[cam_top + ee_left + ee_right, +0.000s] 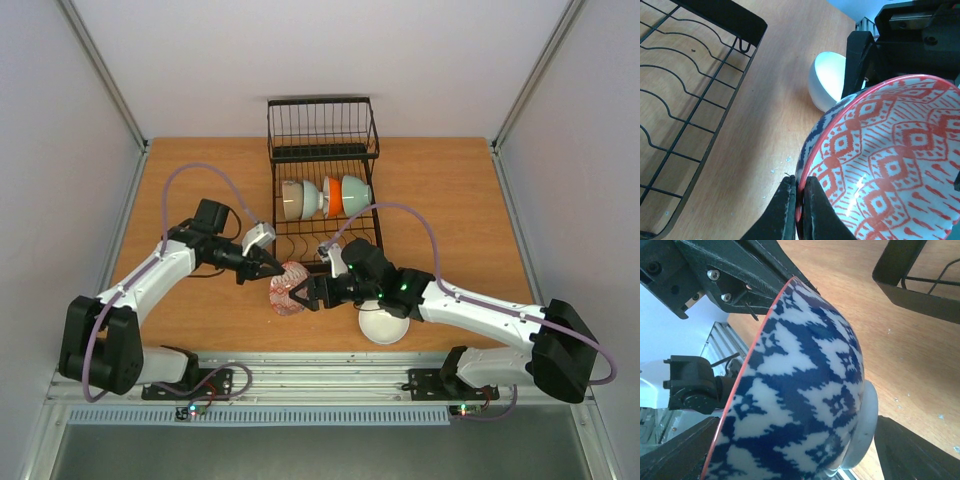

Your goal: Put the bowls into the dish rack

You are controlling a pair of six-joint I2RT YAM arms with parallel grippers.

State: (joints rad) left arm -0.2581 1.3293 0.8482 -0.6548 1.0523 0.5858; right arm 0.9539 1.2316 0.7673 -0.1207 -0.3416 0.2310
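The patterned bowl (290, 290), red diamonds inside (890, 160) and blue on white outside (800, 375), hangs tilted well above the table, in front of the dish rack (320, 120). My left gripper (276, 274) is shut on its rim (799, 187). My right gripper (312, 292) is open, its jaws standing wide on either side of the same bowl, one by the rim and one by the foot (797, 425). A white bowl (385, 327) lies on the table under the right arm. Four bowls stand on edge in the rack: cream (298, 199), pale blue, orange (330, 196), mint (356, 192).
The rack's near slotted tray (725, 15) lies just behind the held bowl, and its corner shows in the right wrist view (910, 290). The white bowl (825, 80) stands upright to the right of the held bowl. Bare wood lies on either side of the rack.
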